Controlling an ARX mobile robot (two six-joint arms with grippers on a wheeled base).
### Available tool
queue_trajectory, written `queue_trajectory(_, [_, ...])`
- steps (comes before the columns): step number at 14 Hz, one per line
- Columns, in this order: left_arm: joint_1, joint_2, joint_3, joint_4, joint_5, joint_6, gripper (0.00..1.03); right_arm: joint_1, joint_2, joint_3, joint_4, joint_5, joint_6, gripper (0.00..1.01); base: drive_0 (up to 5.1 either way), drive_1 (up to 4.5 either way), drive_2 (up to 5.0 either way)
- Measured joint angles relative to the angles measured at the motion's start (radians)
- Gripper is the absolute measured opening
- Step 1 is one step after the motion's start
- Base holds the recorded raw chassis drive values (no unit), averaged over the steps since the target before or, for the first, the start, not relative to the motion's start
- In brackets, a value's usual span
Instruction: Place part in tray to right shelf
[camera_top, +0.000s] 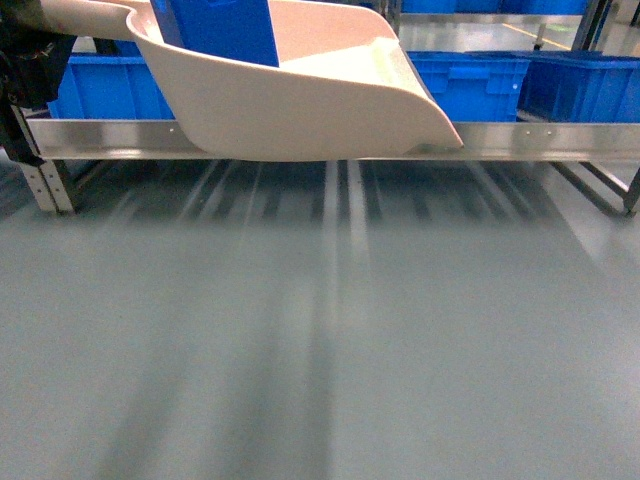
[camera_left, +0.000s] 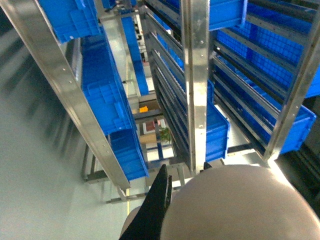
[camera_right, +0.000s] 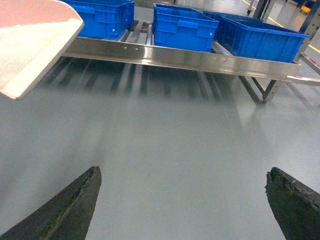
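The tray (camera_top: 320, 110) is a white scoop-shaped dish held up at the top of the head view, in front of the right shelf's steel front rail (camera_top: 540, 140). The bright-blue part (camera_top: 220, 28) stands inside the tray, its top cut off by the frame. My left gripper (camera_left: 186, 169) is shut on the tray (camera_left: 235, 205), one black finger (camera_left: 160, 200) against its rounded back. My right gripper (camera_right: 182, 200) hangs open over bare grey floor, nothing between its fingers. The tray's lip (camera_right: 35, 45) shows at the upper left of the right wrist view.
Large blue crates (camera_top: 470, 85) sit on the shelf behind the rail (camera_right: 175, 56), with more of them (camera_right: 182, 27) (camera_right: 260, 37) in the right wrist view. The shelf's legs (camera_top: 45, 185) (camera_right: 267, 90) stand on the grey floor. Steel posts (camera_left: 196, 75) and stacked crates fill the left wrist view.
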Motion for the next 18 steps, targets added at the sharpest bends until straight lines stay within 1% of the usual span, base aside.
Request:
queue_trajectory(10, [0.0, 0.0, 0.0, -0.002, 0.0, 0.0, 0.14, 0.0, 0.0, -0.001, 0.0, 0.0, 0.0, 0.98, 0.0, 0.14, -0.1])
queue_trajectory(18, [0.002, 0.0, 0.0, -0.004, 0.0, 0.0, 0.14, 0.0, 0.0, 0.0, -0.001, -0.001, 0.0, 0.98, 3.0, 1.81, -5.0])
